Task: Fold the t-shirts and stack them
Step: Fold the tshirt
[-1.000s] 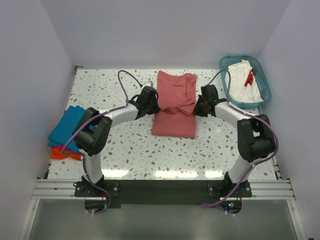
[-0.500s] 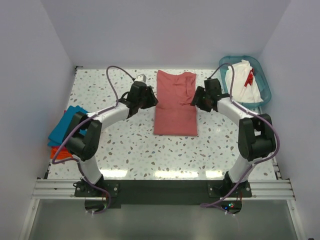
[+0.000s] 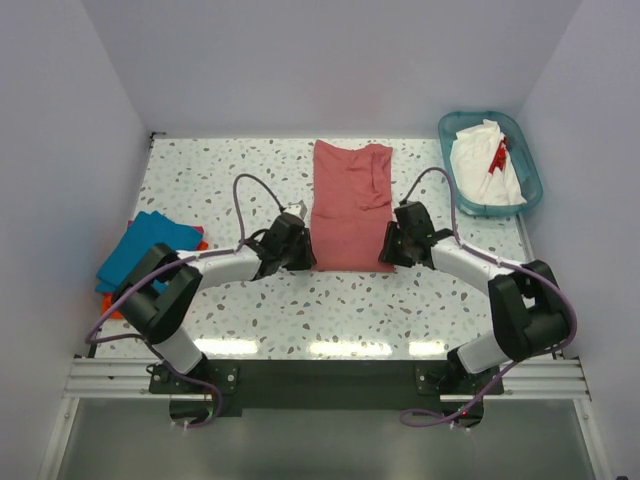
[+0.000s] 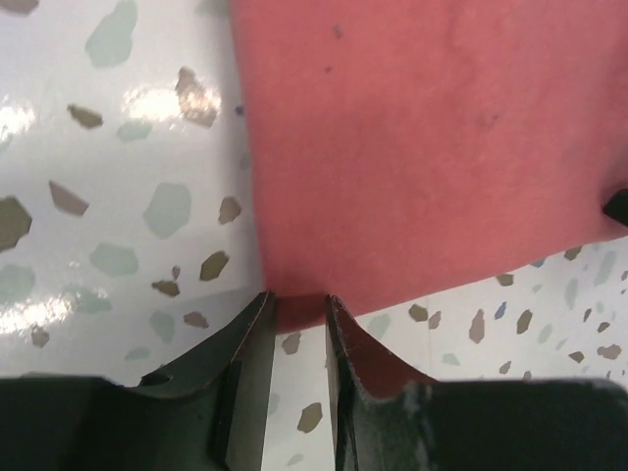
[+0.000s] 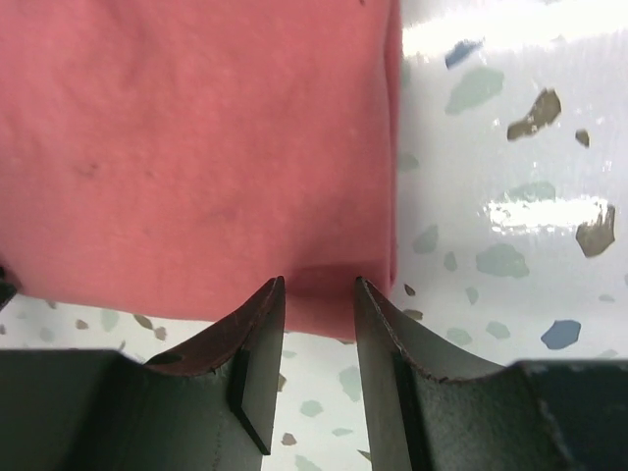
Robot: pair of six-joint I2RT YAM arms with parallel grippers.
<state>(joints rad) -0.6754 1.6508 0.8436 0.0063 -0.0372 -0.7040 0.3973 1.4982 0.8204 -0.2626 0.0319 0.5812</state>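
My left tool and right tool, both narrow and not clearly pinching, straddle the 7 and 5 o'clock corners of the salmon t-shirt on the worktop, so closing may catch only the top layers and spill the fold.

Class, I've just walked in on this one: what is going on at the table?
Two robot arms are folding t-shirts. The left gripper and the right gripper sit at the near corners of a folded red shirt lying mid-table. Their jaws are slightly parted at its near edge, not clamped on it. A blue shirt lies at the table's left edge, and a white shirt waits in the basket.
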